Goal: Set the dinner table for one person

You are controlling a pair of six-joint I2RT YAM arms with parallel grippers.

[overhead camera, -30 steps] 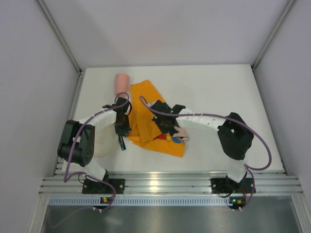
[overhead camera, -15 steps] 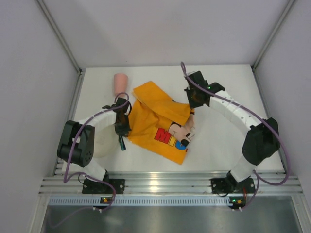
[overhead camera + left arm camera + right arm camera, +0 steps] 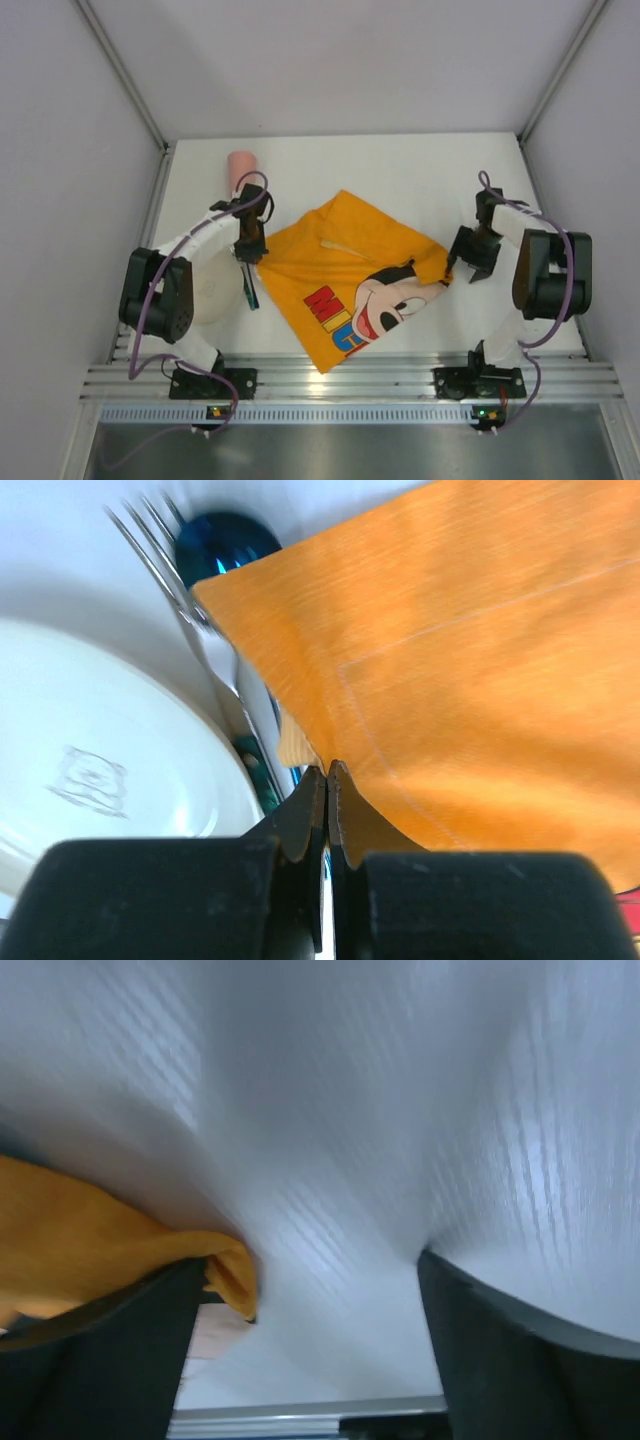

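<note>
The white tabletop (image 3: 420,170) lies under both claws and carries everything else in view. The left claw (image 3: 248,258) is down at the left corner of the orange Mickey Mouse cloth mat (image 3: 340,260). In the left wrist view its jaws are pressed together and the mat's hemmed edge runs straight into their tips, so it appears to pinch the cloth. The right claw (image 3: 462,265) sits low at the mat's right corner. Its jaws stand apart with bare tabletop showing between them, and the orange corner is draped against one finger only. The mat lies between the two claws, turned like a diamond with its far part folded over some of the printed face. A white plate (image 3: 205,290) rests near the left edge, with a fork (image 3: 175,580) and a blue spoon (image 3: 225,540) between it and the mat; the lifted cloth corner overlaps them. A pink cup (image 3: 241,167) lies towards the far left. Plain grey walls close in three sides, and an aluminium rail (image 3: 350,380) runs along the near edge. The left arm is folded, with its elbow out to the left and its wrist turned back towards the near edge. The right arm is folded tight to the right, with its wrist angled in towards the mat.
</note>
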